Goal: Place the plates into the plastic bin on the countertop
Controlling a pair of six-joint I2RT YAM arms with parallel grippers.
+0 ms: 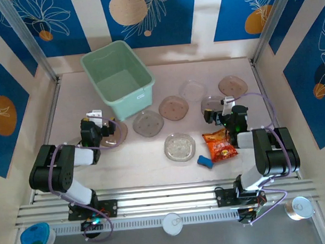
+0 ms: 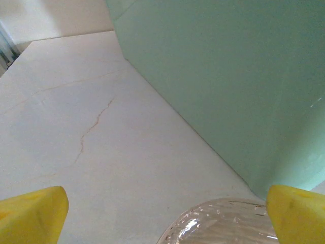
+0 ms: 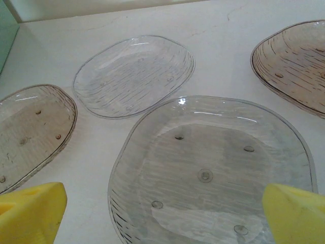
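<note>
Several translucent plates lie on the countertop [image 1: 154, 156]. My left gripper [image 1: 101, 117] is open just in front of the mint-green plastic bin [image 1: 117, 77], above a smoky plate [image 1: 114, 134]. In the left wrist view its yellow fingertips [image 2: 35, 216] stand wide apart, with that plate's rim [image 2: 228, 223] low between them and the bin wall [image 2: 228, 76] close ahead. My right gripper [image 1: 217, 108] is open over a clear plate [image 3: 213, 173], holding nothing. Beyond it lie another clear plate [image 3: 134, 73] and two smoky plates [image 3: 30, 132] [image 3: 294, 66].
An orange-red snack packet [image 1: 219, 145] and a small blue object [image 1: 205, 162] lie near the right arm. A clear plate [image 1: 180, 147] sits mid-table, with smoky plates [image 1: 147, 123] [image 1: 174, 108] behind it. Cream walls with blue panels close in three sides.
</note>
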